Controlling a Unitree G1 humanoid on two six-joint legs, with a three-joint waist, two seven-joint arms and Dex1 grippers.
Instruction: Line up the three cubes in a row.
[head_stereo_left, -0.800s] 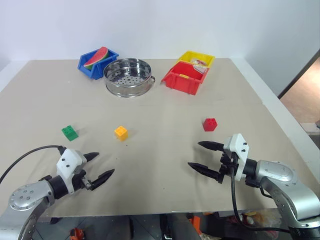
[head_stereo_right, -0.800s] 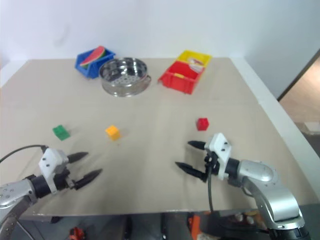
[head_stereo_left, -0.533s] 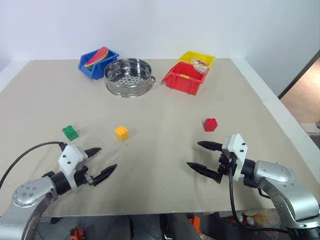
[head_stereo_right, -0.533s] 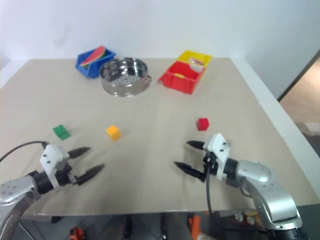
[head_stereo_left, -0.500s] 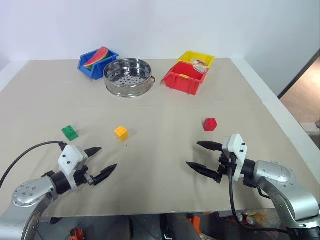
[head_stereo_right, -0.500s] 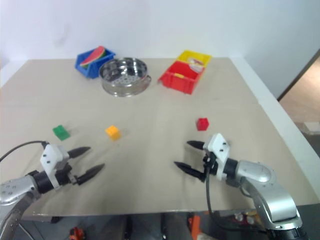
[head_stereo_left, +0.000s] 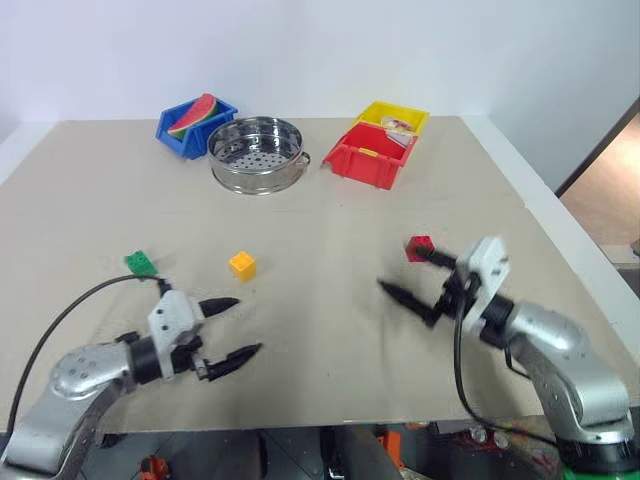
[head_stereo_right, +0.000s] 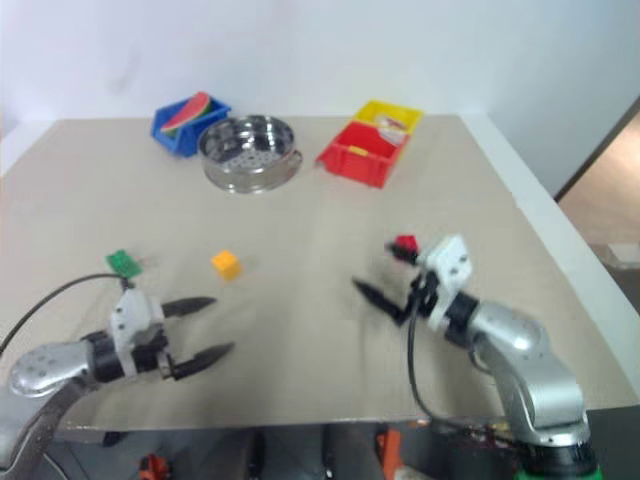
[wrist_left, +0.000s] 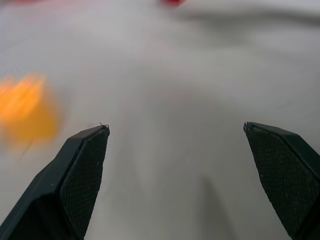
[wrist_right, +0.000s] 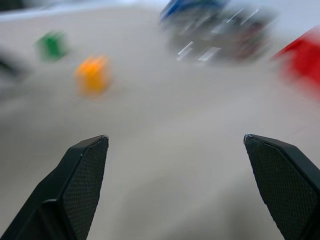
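Three cubes sat loose on the table (head_stereo_left: 330, 330), none lined up yet. Green cube (head_stereo_left: 140, 263) lay toward the table's left edge, yellow-orange cube (head_stereo_left: 242, 264) near the middle, red cube (head_stereo_left: 419, 247) toward the right edge, all well apart, roughly level across but with uneven gaps. My right gripper (head_stereo_left: 418, 277) was spread wide, empty, upper finger just beside the red cube, can't tell if touching. My left gripper (head_stereo_left: 228, 327) was spread wide too, empty, nearer the front edge, short of the yellow-orange cube. Pot (head_stereo_left: 256, 153) and bins (head_stereo_left: 368, 158) stood at the far edge, out of the way

Step in hand, as I judged it: taking the red cube. To do it well I'd bring both fingers square on opposite flat faces, low on the cube, not on the studs, close without shoving it sideways, then set it in close beside the yellow-orange one, same line. Risk: nudging the cube away with one finger
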